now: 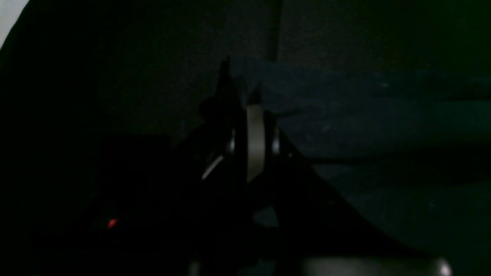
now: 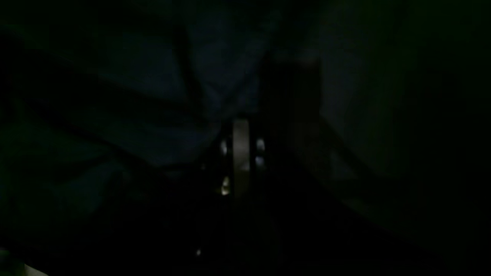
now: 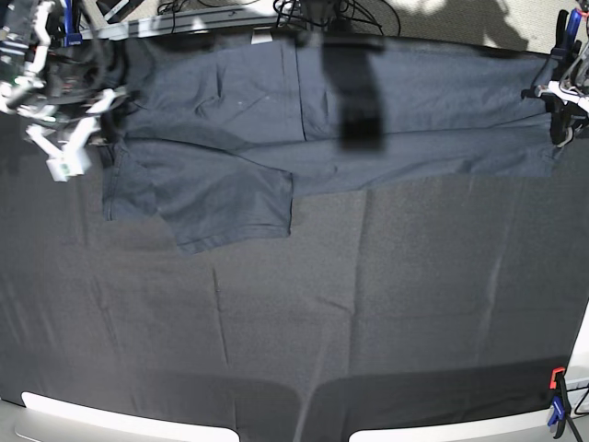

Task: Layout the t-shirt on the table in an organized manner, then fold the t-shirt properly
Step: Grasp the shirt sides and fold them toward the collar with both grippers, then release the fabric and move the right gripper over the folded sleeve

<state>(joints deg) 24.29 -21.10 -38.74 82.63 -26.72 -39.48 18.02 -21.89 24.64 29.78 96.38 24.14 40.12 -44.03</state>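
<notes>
T-shirt [image 3: 239, 120] lies stretched across desk [image 3: 368, 304] far edge, one sleeve hanging nearer. Soft, light, limp cloth; likely drapes, so pinch hem corners. Left fingers [image 3: 559, 120] and right fingers [image 3: 99, 115] at opposite ends, grip unclear.

Beyond the far edge you see a pale floor [image 3: 460, 18] crossed by hard shadows, with black cables [image 3: 322, 11] tangled at the centre. A red and blue clamp [image 3: 557, 398] stands at the near right corner. Both wrist views are dim but still show the cloth up close.
</notes>
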